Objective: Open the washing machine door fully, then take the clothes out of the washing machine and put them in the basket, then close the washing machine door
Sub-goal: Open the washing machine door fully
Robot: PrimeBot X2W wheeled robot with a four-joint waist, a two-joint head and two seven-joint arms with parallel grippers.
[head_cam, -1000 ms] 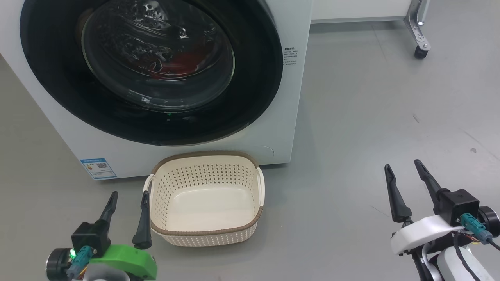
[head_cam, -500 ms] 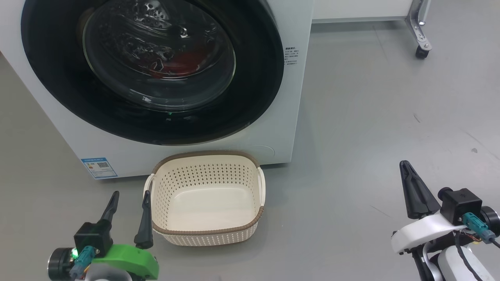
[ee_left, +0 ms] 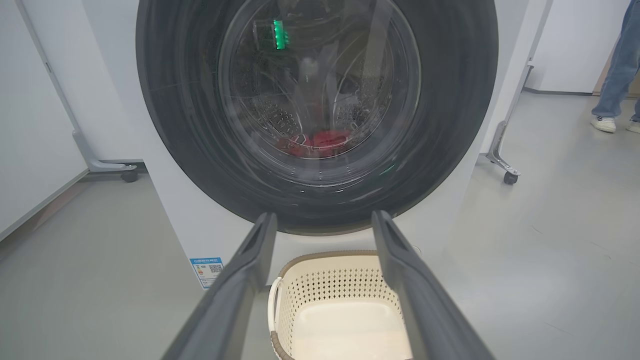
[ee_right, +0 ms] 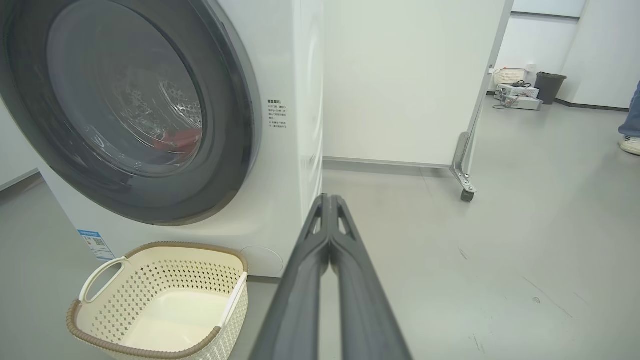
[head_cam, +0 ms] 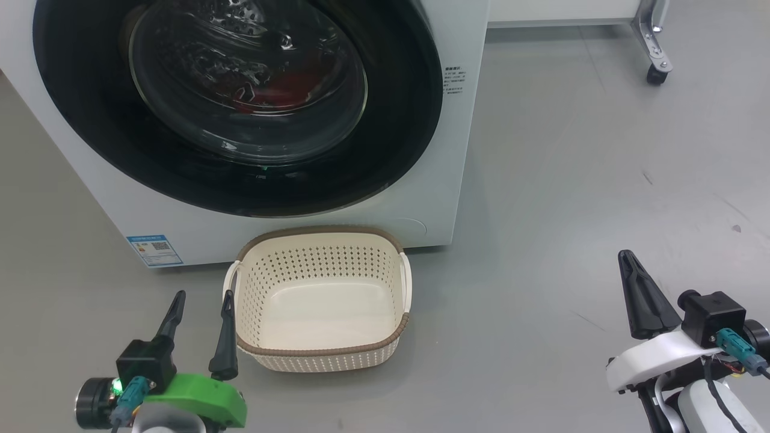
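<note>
Just right of the left gripper (head_cam: 203, 296), whose fingers stand apart around nothing, the basket (head_cam: 319, 359) sits on the floor. Ahead of it, the washing machine door (head_cam: 397, 120) is closed, red clothes (head_cam: 277, 96) behind its glass. The right gripper (head_cam: 625, 260), fingers pressed together, hovers well right of the basket.

**A partitioned lab bay on a bare grey floor**

A white washing machine (head_cam: 457, 150) is standing by itself on a smooth grey floor (head_cam: 601, 180), which is pointing to a test lab. Plain white partition panels (ee_right: 400, 75) are closing the space in, riding on metal feet with castors (ee_right: 467, 195). By the far wall, cabled equipment (ee_right: 520, 95) and a dark bin (ee_right: 550, 82) are sitting on the floor. A person (ee_left: 617, 60) in jeans and trainers is standing at the edge.
</note>
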